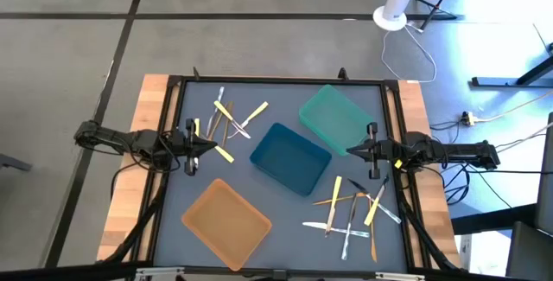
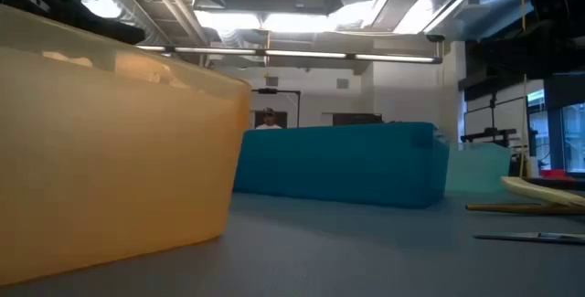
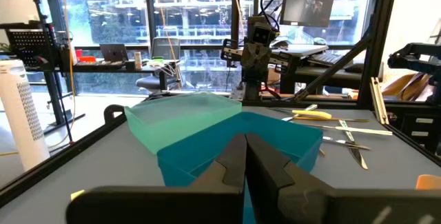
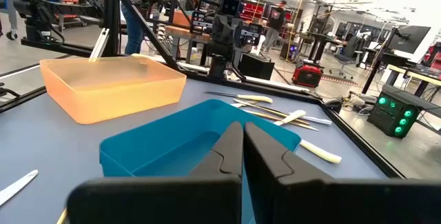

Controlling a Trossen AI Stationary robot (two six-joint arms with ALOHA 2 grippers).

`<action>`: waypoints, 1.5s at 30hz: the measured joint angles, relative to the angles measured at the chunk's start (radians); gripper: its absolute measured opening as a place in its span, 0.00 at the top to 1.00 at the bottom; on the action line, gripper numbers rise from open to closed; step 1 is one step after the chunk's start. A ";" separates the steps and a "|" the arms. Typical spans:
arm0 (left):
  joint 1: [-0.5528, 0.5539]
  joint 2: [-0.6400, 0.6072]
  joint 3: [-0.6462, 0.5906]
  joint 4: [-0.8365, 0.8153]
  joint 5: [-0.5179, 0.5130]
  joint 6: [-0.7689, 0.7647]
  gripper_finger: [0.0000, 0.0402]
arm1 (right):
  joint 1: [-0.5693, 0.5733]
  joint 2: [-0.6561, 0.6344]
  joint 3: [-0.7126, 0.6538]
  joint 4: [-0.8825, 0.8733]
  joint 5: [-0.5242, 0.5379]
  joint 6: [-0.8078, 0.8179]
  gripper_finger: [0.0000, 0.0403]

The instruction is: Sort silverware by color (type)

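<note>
- Left gripper (image 1: 210, 146) is sitting at the left table edge, jaws pressed together, gripping nothing.
- Right gripper (image 1: 352, 151) is mirroring it at the right edge, jaws likewise pressed together and empty.
- Silverware is lying in two loose heaps on the mat — left pile (image 1: 228, 124) just ahead of the left gripper, right pile (image 1: 352, 210) near the right arm's front corner. Nothing is sorted yet, as far as I can judge.
- Risk: pieces are crossing and overlapping in both heaps, so a pinch on one is likely dragging a neighbour along or flicking it off the mat.
- Risk: the utensils are thin and lying flat — fingertips may be skidding over them rather than getting under.
- Risk: clear/white pieces are reading weakly against the grey mat; colour mix-ups look plausible there.
- Risk: trays are light plastic and crowded centrally — a low sweep could be shoving one.
- Teal tray (image 1: 336, 117): looking empty.
- Blue tray (image 1: 290, 158): looking empty, sitting between the grippers, touching or just beside the teal one.
- Orange tray (image 1: 226, 220): looking empty, near the front edge.
</note>
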 joint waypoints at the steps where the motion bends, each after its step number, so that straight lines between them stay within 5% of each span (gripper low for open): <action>1: 0.000 0.000 0.000 0.000 0.000 0.000 1.00 | 0.000 0.000 0.000 0.000 0.000 0.000 0.99; 31: 0.000 0.000 0.000 0.000 0.000 0.000 1.00 | 0.000 0.000 0.000 0.006 -0.006 -0.006 0.99; 37: 0.000 0.000 0.000 0.000 0.000 0.000 1.00 | 0.000 0.000 0.000 0.053 -0.106 -0.006 0.99; 45: 0.000 0.000 0.000 0.000 0.000 0.000 1.00 | 0.000 0.000 0.000 0.139 -0.080 0.079 0.99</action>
